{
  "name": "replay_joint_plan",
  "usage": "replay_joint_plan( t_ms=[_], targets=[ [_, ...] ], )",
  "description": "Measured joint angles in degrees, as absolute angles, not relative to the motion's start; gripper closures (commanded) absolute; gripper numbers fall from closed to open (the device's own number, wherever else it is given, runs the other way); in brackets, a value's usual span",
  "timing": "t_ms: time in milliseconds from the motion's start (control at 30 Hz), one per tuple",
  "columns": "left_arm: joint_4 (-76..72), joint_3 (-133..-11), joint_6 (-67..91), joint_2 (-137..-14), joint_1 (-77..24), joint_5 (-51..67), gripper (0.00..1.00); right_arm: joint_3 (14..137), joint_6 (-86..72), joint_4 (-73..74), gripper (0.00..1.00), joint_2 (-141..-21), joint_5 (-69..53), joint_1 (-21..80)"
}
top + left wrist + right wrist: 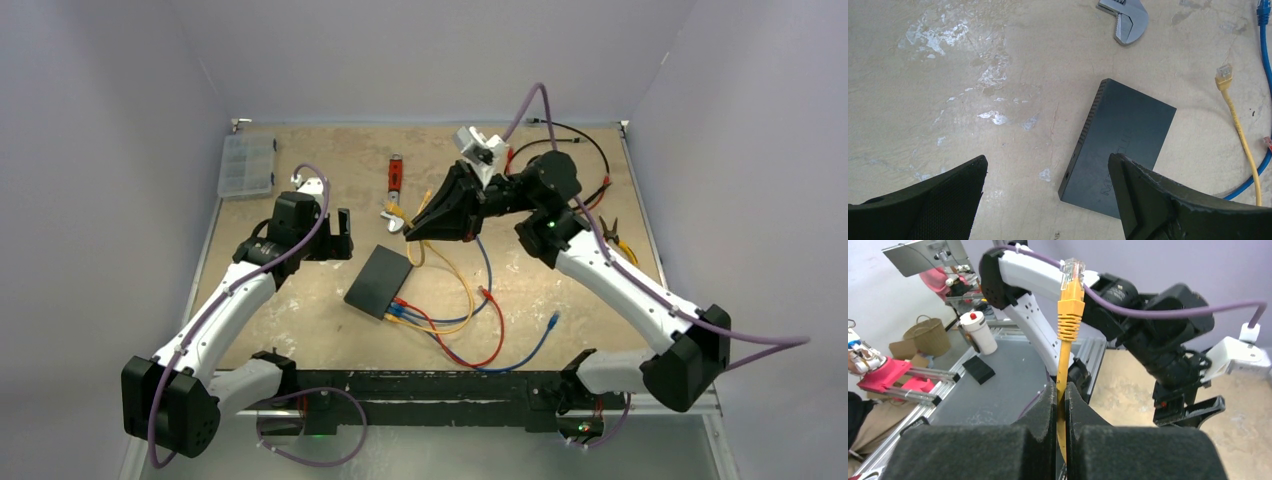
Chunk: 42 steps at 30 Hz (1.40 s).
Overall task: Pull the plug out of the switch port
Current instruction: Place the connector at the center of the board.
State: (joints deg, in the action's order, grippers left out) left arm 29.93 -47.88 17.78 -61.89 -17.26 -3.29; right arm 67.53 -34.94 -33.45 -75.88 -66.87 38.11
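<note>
R gripper (1060, 387): clenched on yellow cable (1063, 360), just below plug (1071, 277). That plug: upright above fingertips, free in the air, in no port. Gripper raised over bench (300, 310) centre, on far-edge side of switch (378, 280), tip beside wrench (393, 190) jaw in top view; touching or not, can't tell

L gripper (1047, 161): released, jaws wide apart, nothing btw them, hanging over left half of bench, clear of switch; one switch corner visible btw fingers in L wrist view

Position of switch: flat on bench near centre, slightly toward near edge, skewed to bench edges, port edge facing near-right corner. From port edge: red cable (500, 335) + blue cable (488, 275), looping toward near edge; which ports, too small to tell

2nd yellow plug (1224, 76): lying loose on bench beside switch, not touching it, w/ its cable trailing away

Far-left corner: clear box (247, 165). By right edge: pliers (618, 245)
</note>
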Motion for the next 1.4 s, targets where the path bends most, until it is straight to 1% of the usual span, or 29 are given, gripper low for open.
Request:
replay_joint_plan(
  t_ms=[133,267,567,733,867,1067,1200,1400],
  targets=[
    [29.9,-47.9,17.8,-61.9,-17.3,-3.3,0.08,71.2,-30.0,-27.2,1.0,-73.0,-63.5,37.5],
    [29.9,-47.9,17.8,-61.9,-17.3,-3.3,0.08,75.2,-23.2,-17.2,1.0,-72.3,-56.1,35.3],
    [29.9,-47.9,17.8,-61.9,-17.3,-3.2,0.08,75.5,-15.9,-2.9,1.0,-73.4,-42.9,23.7],
    [29.9,-47.9,17.8,-61.9,-17.3,-3.2,0.08,75.5,-14.5,1.1,1.0,-75.2,-37.7,17.9],
    [30.0,-47.9,17.8,-61.9,-17.3,-3.2,0.08,75.6,-13.8,3.7,1.0,-78.5,-30.1,15.0],
    [30.0,-47.9,17.8,-61.9,-17.3,-3.2,0.08,78.4,-12.9,7.4,1.0,-85.7,-20.2,13.1],
    [30.0,-47.9,17.8,-61.9,-17.3,-3.2,0.08,79.2,-12.5,7.9,1.0,-88.1,-14.0,12.5],
    [29.9,-47.9,17.8,-61.9,-17.3,-3.2,0.08,85.3,-11.8,8.4,1.0,-92.9,-8.1,11.9]
  ],
)
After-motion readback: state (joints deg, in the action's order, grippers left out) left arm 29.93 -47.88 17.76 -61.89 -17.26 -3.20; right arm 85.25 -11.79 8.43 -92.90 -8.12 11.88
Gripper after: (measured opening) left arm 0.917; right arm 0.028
